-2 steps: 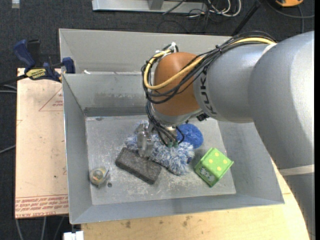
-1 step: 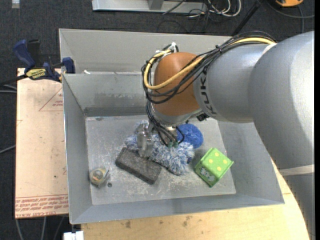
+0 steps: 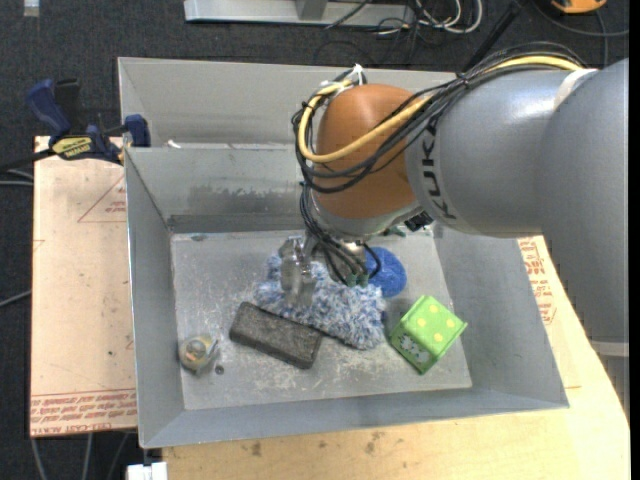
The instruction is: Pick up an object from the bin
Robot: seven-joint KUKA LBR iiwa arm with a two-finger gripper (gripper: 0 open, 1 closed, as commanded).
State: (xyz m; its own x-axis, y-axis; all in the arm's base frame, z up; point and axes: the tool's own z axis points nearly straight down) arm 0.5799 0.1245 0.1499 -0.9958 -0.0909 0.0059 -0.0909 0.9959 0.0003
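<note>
Looked down into a grey metal bin with a handful of loose things on its floor.

Found nearest the front wall, toward the left corner, a small round tan-and-grey lump, right up against the left wall and lying alone. Saw just to its right a dark grey block, flat and oblong, tilted slightly, with its far long edge touching a cloth. Noted to the right, about as near to the front, a green die with paler spots, tipped on an edge or corner and just beside the cloth's right end.

Found the cloth mid-floor: a rumpled piece speckled blue and white, spread between block and die. Saw the gripper pointing straight down onto the left part of that cloth, low enough to touch it or nearly so. Could not tell how wide the gripper stood open, nor make out anything in its hold.

Noted behind the cloth's right part a blue round thing, half hidden by the wrist.

Saw farther back an orange cover on the wrist, looped with yellow and black cables, and beyond it the thick grey arm reaching in from the right over the bin's rear wall.
</note>
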